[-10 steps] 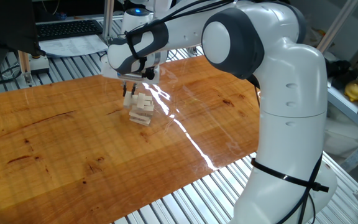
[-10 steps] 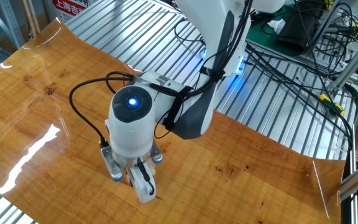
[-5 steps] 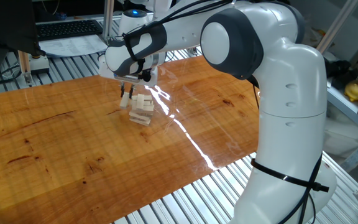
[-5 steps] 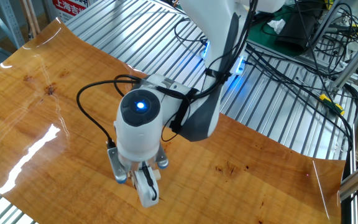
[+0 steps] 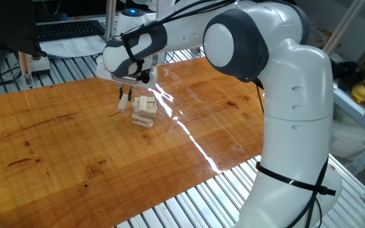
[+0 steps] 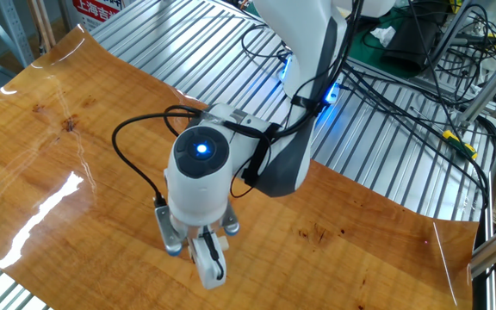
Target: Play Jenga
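The Jenga tower [image 5: 145, 111] is a short stack of pale wooden blocks laid crosswise on the wooden tabletop. My gripper [image 5: 125, 101] hangs just left of the tower, pointing down, with its dark fingers close together. A small pale block [image 5: 123, 106] sits between the fingertips, clear of the stack. In the other fixed view, the round hand with its blue light [image 6: 200, 164] is seen from above and hides the tower. Only the gripper's lower parts [image 6: 207, 258] stick out below it.
The brown wooden board [image 5: 75, 145] lies on a ribbed metal table [image 5: 189, 202]. A keyboard and papers [image 5: 68, 30] lie beyond the far edge. The white arm [image 5: 284, 95] rises at the right. Cables [image 6: 403, 77] run over the metal slats.
My gripper has slid left, away from the tower, and the small pale block has moved with it. The tower has stayed in place.
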Tool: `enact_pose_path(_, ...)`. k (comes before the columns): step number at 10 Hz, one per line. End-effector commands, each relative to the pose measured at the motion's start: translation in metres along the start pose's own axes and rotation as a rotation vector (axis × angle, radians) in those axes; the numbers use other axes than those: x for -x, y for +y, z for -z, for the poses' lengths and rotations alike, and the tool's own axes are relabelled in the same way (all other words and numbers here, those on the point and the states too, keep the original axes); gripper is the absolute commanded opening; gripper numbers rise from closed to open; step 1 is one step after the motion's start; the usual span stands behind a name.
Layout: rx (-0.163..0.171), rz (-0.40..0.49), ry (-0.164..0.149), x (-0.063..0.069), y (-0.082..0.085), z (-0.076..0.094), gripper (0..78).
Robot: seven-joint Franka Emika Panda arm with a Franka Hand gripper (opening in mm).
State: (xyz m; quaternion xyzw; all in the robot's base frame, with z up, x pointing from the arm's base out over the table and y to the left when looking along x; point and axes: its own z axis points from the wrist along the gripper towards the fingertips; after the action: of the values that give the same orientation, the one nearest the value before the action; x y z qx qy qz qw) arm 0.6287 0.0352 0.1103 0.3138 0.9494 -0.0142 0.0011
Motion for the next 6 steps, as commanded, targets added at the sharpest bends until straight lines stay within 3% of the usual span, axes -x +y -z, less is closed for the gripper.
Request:
enact_pose_path(1, 0.039, 0.033, 0.021, -0.0177, 0.0173, 0.0157, 2.1)
enact_pose_path(3, 0.044, 0.033, 0.028, -0.0218, 0.0192, 0.0196, 2.1)
enact_pose_path(6, 0.028, 0.083, 0.024, -0.0268, 0.0203, 0.0225, 2.1)
